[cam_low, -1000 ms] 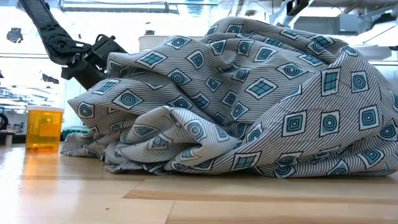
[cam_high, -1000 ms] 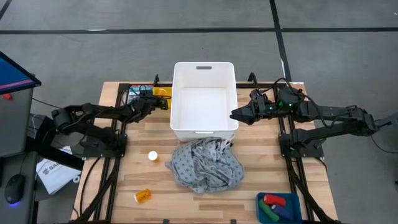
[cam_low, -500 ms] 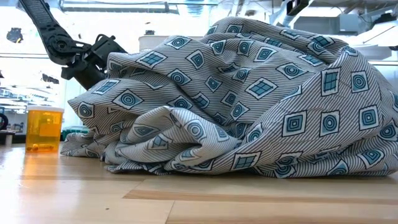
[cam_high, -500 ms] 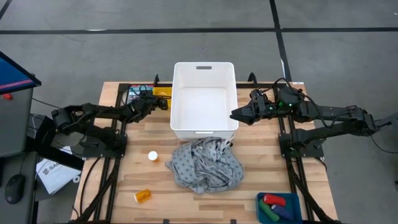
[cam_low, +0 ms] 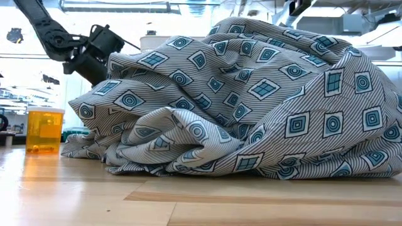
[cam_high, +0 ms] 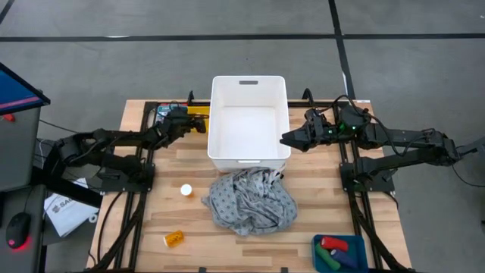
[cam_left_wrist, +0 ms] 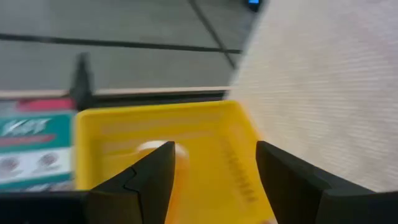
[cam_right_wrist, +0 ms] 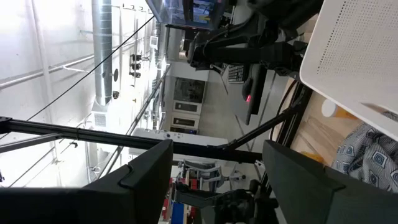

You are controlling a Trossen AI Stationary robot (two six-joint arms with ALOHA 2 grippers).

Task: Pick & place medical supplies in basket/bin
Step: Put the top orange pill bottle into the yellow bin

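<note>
High view: left claw [cam_high: 198,125] spread over yellow tray [cam_high: 198,113], beside bin [cam_high: 249,158] wall; right claw [cam_high: 286,140] spread.

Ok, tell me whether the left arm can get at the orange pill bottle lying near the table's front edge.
Probably yes. The orange pill bottle lies alone on bare wood on the left arm's side, with nothing over it. The left claw sits open by the white bin, so it must swing toward the front.

Patterned cloth [cam_high: 248,199], wood table [cam_high: 318,189], plastic bin [cam_high: 248,121]

White bin [cam_high: 249,121]; grey cloth [cam_high: 248,199] with teal squares and circles; orange pill bottle [cam_high: 174,239]; yellow tray [cam_left_wrist: 168,149].
</note>
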